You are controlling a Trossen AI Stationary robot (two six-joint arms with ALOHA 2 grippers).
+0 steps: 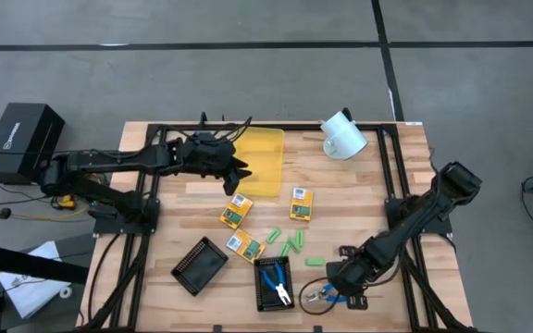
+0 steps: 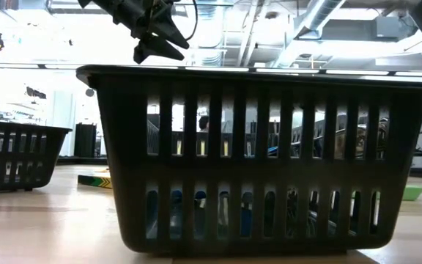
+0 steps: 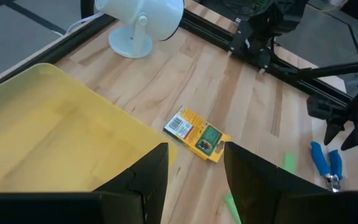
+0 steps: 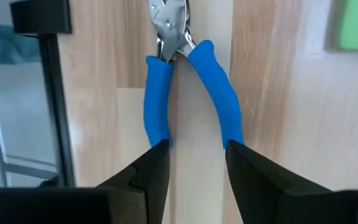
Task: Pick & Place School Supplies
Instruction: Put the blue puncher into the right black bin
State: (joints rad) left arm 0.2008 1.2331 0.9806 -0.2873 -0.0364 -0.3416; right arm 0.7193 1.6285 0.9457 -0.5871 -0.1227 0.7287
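Three yellow-orange boxes [image 1: 236,212], [image 1: 301,204], [image 1: 245,246] lie flat on the wood table, with light-green sticks [image 1: 292,244] scattered beside them. One blue-handled tool [image 1: 277,284] lies in a black tray. The other blue-handled tool [image 4: 188,93] lies flat on the table near the near edge. My right gripper [image 4: 194,149] [image 1: 345,284] is open, low over the free ends of that tool's handles. My left gripper [image 3: 194,155] [image 1: 241,174] is open and hangs high above the near edge of the yellow bin [image 3: 55,137]. My right gripper's fingertips [image 4: 157,152] stand at the free ends of the tool's two blue handles [image 4: 157,118], coming along the tool. The fingers cover the handle ends, so I cannot tell whether they touch.
Two black slotted trays [image 1: 199,265], [image 1: 259,294] stand near the table's near edge; one fills the low view. A white fan-like thing [image 1: 343,136] stands at the far right. Black frame rails [image 1: 398,176] run along both sides. A black case [image 1: 21,139] sits off the table's left.
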